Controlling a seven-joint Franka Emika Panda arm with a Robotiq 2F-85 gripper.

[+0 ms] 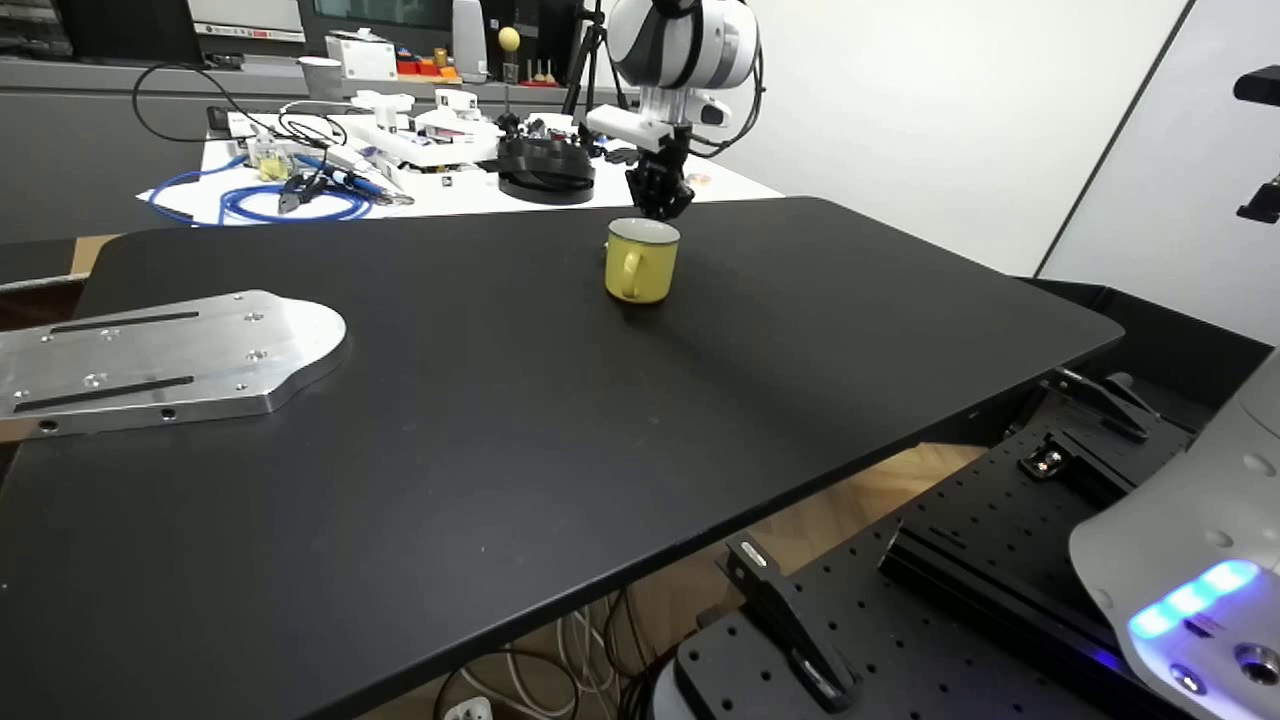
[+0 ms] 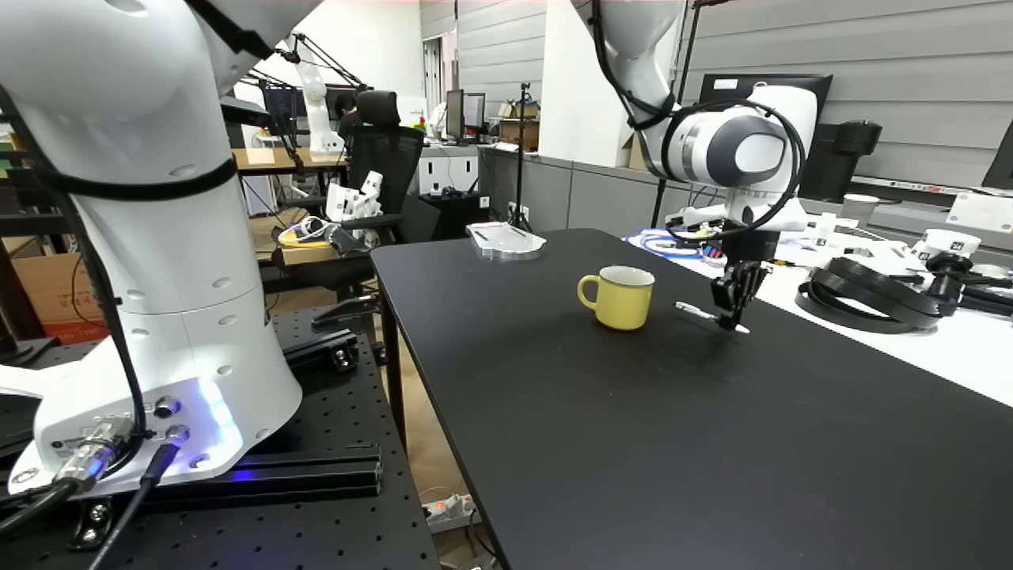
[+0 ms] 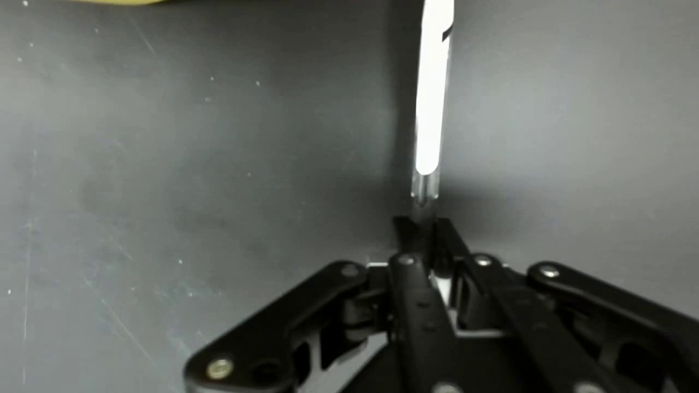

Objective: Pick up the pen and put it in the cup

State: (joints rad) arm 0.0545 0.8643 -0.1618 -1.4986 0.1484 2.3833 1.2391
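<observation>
The pen (image 2: 695, 311) is a thin white stick with a clear section, low at the far side of the black table. My gripper (image 2: 728, 321) points down and is shut on it. In the wrist view the pen (image 3: 431, 93) runs between the closed fingertips (image 3: 423, 232) and sticks out past them. Whether the pen touches the table is unclear. The yellow cup (image 2: 624, 302), with a handle and pale inside, stands upright beside the gripper. The cup (image 1: 640, 270) also shows in an exterior view, in front of the gripper (image 1: 660, 205), where the pen is not discernible. The wrist view catches only the cup's edge (image 3: 117, 1).
A silver metal plate (image 1: 170, 350) lies at one end of the black table (image 1: 500, 480). A white side table (image 1: 740, 183) with cables, a black round object (image 1: 545, 172) and white parts adjoins the far edge. The robot base (image 2: 174, 356) stands at the opposite edge.
</observation>
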